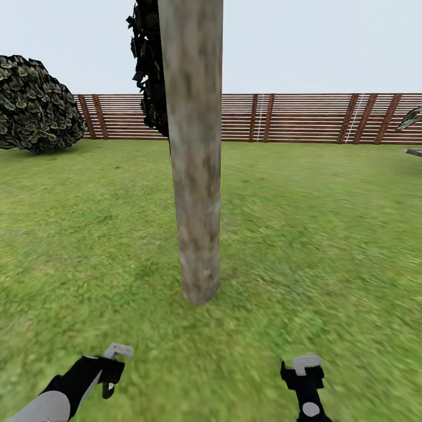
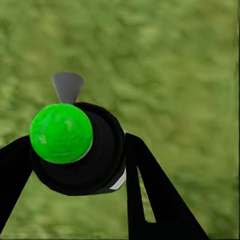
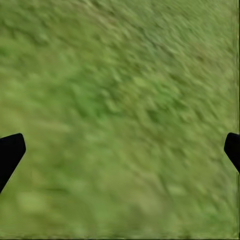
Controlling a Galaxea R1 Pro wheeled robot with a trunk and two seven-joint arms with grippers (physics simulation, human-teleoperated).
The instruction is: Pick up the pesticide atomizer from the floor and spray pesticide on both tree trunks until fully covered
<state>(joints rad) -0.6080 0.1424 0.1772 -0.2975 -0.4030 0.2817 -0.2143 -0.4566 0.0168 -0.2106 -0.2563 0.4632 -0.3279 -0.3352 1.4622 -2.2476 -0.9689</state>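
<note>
A tree trunk, pale, mottled grey-brown and straight, rises from the grass straight ahead, a short way beyond both grippers. My left gripper is low at the left and shut on the pesticide atomizer. The atomizer is a small black bottle with a bright green cap and a grey nozzle, seen end-on over the grass. My right gripper hangs low at the right, open, with its fingertips far apart and only lawn between them.
A grass lawn spreads all around. A brown slat fence runs across the back. A narrow near-black tree stands behind the trunk and a round shrub at the far left. A palm frond pokes in at the right edge.
</note>
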